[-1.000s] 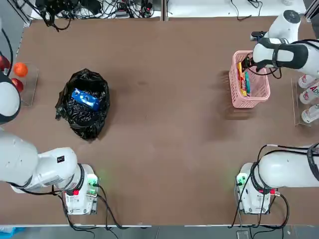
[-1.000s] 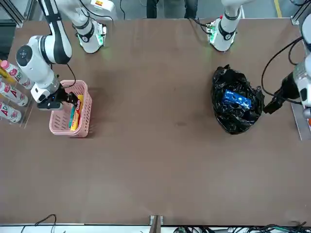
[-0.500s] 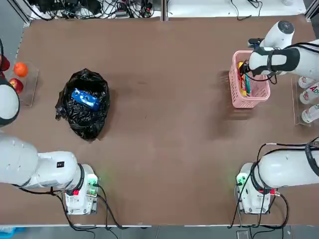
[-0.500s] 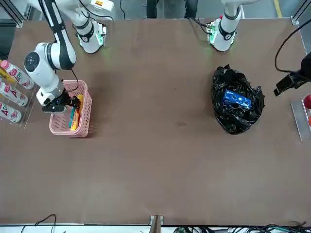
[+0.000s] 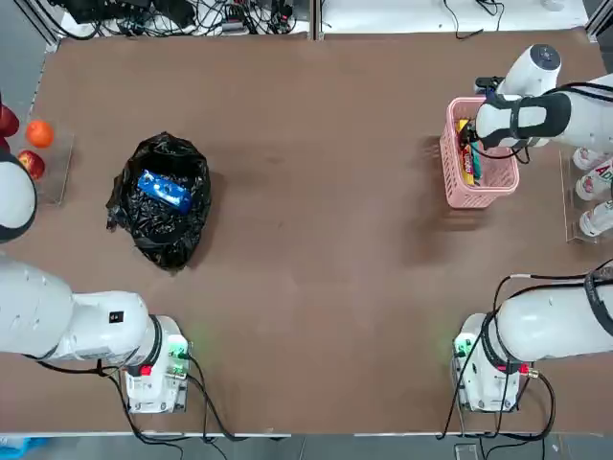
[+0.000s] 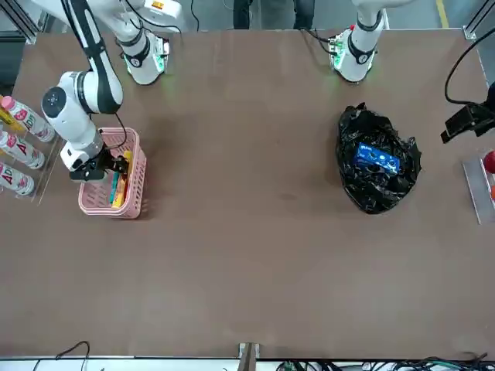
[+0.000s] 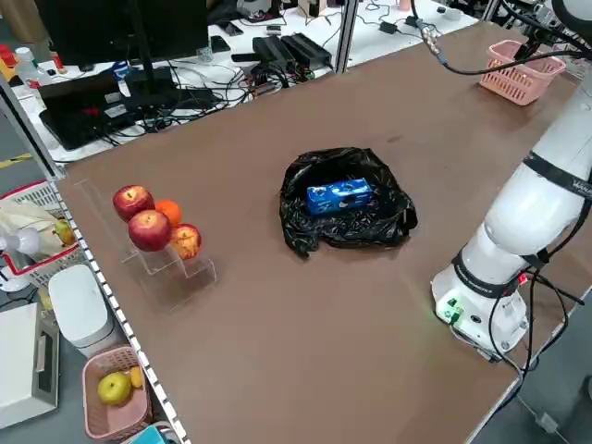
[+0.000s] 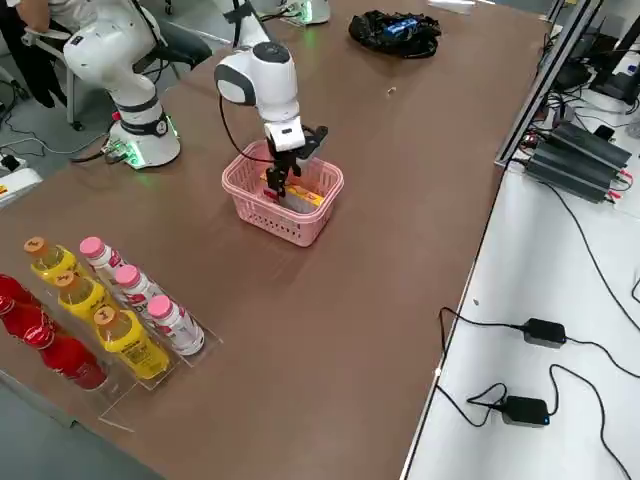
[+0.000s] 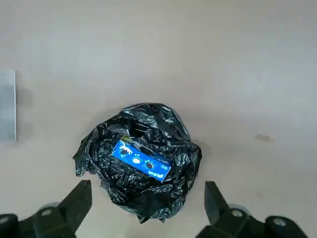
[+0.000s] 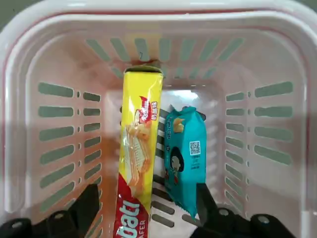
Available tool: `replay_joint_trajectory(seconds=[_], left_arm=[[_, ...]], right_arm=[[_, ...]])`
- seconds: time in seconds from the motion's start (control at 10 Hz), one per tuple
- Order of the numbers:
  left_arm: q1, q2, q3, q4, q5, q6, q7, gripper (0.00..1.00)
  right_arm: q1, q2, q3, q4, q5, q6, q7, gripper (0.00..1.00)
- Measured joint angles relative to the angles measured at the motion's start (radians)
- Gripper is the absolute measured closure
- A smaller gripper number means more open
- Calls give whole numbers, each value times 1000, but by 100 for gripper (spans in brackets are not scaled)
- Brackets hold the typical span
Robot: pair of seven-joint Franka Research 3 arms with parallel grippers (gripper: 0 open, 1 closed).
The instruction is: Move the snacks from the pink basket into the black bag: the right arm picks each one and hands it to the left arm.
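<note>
The pink basket (image 5: 482, 201) (image 10: 148, 12) stands at the table's far right. In it lie a long yellow-orange snack (image 10: 141, 144) (image 5: 465, 158) and a small teal one (image 10: 184, 153), side by side. My right gripper (image 10: 143, 208) (image 6: 116, 164) is lowered into the basket, open, with one finger outside each packet. On the left of the table, the black bag (image 5: 163, 235) (image 9: 163, 134) holds a blue snack (image 9: 141, 158) (image 5: 165, 190). My left gripper (image 9: 146, 203) (image 6: 464, 124) hangs open, high above the bag, holding nothing.
A rack of drink bottles (image 5: 594, 182) (image 8: 110, 310) sits just beyond the basket at the right edge. Apples and an orange (image 5: 34, 144) (image 7: 153, 227) rest on a clear stand at the left edge. Cables and power units (image 5: 192, 14) line the back.
My left gripper has risen higher above the bag. My right arm has shifted slightly over the basket, the gripper staying inside.
</note>
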Motion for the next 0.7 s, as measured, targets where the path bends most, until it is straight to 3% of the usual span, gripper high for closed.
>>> replay_joint_trajectory(seconds=[0.5,0.7], left_arm=[[-1,3,1,14,-22,-4,18,0],[-1,3,2,16,-22,-4,21,0]], right_arm=[[0,25,2,-11,0,48,-1,24],[0,31,3,-11,0,58,-1,24]])
